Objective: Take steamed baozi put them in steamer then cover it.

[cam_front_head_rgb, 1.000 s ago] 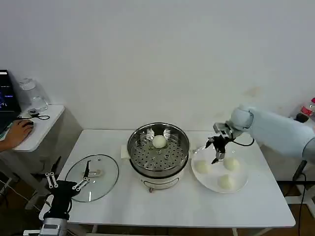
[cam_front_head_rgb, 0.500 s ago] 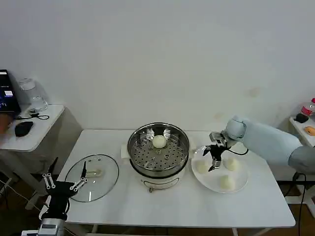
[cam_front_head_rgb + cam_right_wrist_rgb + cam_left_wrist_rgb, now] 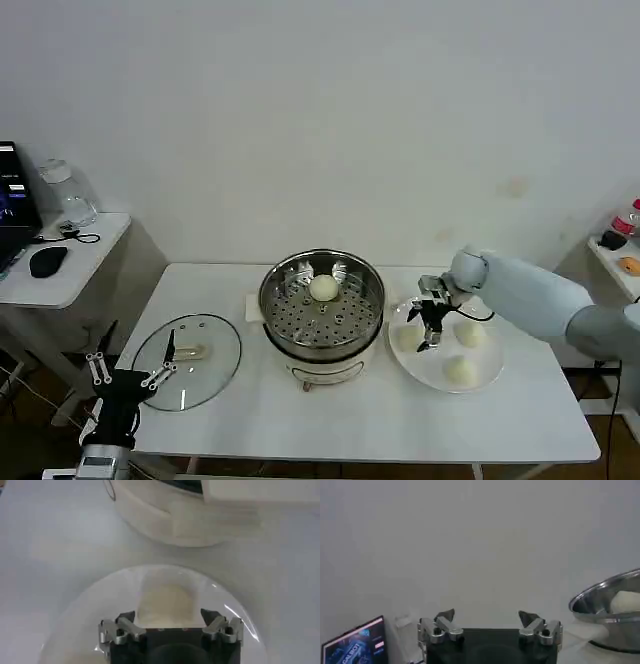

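One bun [image 3: 323,288] already sits on the holed tray inside my steamer [image 3: 322,305], toward its far side, so a quarter of the loading is done. Three buns remain on the white plate [image 3: 480,384] just to the right of the pot. My right gripper [image 3: 428,330] hangs over the plate's left part, jaws apart, straddling the nearest bun [image 3: 166,601] without closing on it yet; I judge that one to be my next pick. The glass lid [image 3: 212,378] lies flat on the table [image 3: 350,420], well to the left of the pot, untouched. My left gripper [image 3: 125,375] waits high at the table's left corner beside the lid, fingers spread and empty. Covering comes last.
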Action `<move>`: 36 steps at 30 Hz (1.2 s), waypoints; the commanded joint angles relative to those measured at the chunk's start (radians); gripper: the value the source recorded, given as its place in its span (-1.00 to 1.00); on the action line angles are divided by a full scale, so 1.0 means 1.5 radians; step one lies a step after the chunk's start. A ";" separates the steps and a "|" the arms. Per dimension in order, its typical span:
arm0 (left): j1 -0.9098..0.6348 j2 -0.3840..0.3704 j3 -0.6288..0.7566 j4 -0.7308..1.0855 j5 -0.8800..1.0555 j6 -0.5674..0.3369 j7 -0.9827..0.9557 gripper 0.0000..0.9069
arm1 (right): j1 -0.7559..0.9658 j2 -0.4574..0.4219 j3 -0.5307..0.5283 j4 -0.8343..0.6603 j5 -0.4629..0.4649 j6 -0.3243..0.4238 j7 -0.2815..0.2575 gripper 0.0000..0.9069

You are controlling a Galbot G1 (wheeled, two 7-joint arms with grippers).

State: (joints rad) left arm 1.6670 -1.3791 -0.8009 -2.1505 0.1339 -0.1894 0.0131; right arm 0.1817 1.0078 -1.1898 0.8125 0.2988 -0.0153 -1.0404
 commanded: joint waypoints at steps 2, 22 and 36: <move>0.001 0.001 -0.003 0.000 -0.001 0.000 0.000 1.00 | -0.007 0.012 0.007 -0.021 -0.011 0.001 0.001 0.69; 0.002 -0.004 -0.001 -0.004 0.001 -0.001 0.000 1.00 | 0.065 -0.036 -0.018 0.032 0.028 0.004 -0.002 0.44; -0.005 -0.004 0.015 -0.006 0.003 0.000 0.000 1.00 | 0.284 -0.126 -0.038 0.193 0.151 -0.015 -0.023 0.44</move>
State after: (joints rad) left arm 1.6606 -1.3854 -0.7818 -2.1602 0.1386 -0.1902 0.0123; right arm 0.4750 0.8639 -1.2464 1.0078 0.4549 -0.0315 -1.0721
